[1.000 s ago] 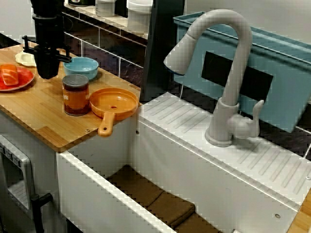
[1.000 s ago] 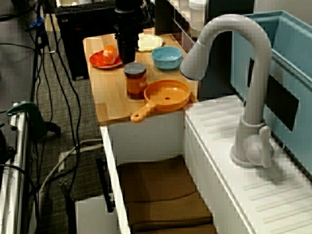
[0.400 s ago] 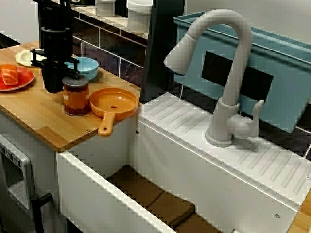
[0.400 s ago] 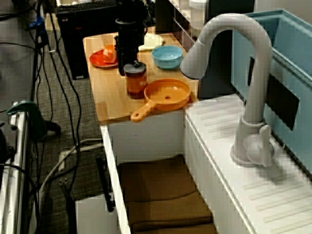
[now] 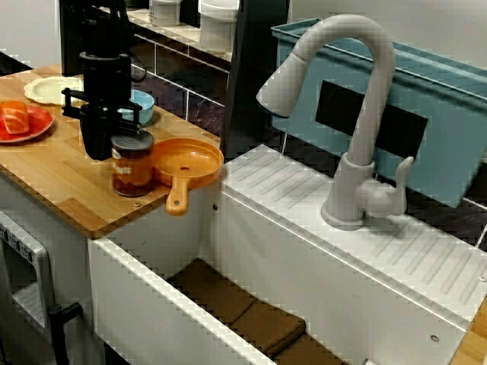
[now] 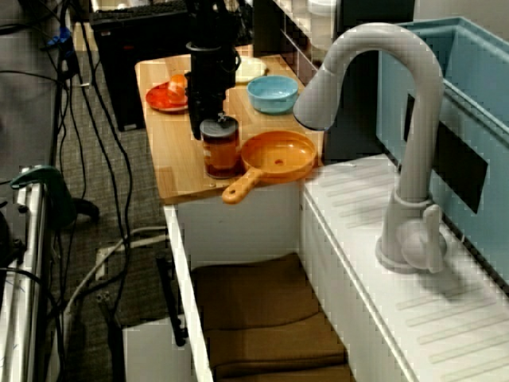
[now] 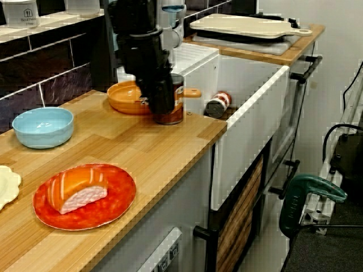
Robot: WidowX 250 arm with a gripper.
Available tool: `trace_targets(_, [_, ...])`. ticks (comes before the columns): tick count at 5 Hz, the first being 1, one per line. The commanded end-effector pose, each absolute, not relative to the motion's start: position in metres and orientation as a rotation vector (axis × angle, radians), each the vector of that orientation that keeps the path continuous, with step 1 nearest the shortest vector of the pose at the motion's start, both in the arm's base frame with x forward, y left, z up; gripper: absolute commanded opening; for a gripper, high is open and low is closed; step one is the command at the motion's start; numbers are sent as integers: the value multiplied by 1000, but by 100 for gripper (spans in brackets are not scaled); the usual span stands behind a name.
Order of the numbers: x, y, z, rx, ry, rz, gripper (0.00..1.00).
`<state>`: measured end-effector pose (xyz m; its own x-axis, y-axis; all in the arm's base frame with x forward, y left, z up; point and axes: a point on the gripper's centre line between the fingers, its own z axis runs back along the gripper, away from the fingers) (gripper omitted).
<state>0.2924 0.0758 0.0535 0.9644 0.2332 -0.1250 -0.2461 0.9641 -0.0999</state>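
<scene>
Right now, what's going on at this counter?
A black robot arm has its jaws down against the jar on the wooden counter; they are shut and pushing it, not gripping it. The jar stands right beside the orange pan, whose handle reaches the counter's edge by the sink. Jar and pan have both slid toward the sink over the last second. A blue bowl and red plate sit behind.

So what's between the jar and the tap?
The orange pan, right beside the jar, then the white ribbed ledge up to the tap. The view facing the tap shows it.
</scene>
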Motion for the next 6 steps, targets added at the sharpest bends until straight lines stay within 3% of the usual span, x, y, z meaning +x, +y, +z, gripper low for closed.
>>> trace_targets(1, [295, 38, 87, -186, 56, 224, 0])
trace_targets(3, [302, 33, 95, -202, 56, 207, 0])
trace_targets(5, [303, 60, 109, -245, 57, 238, 0])
trace_targets(6, [300, 59, 112, -208, 39, 250, 100])
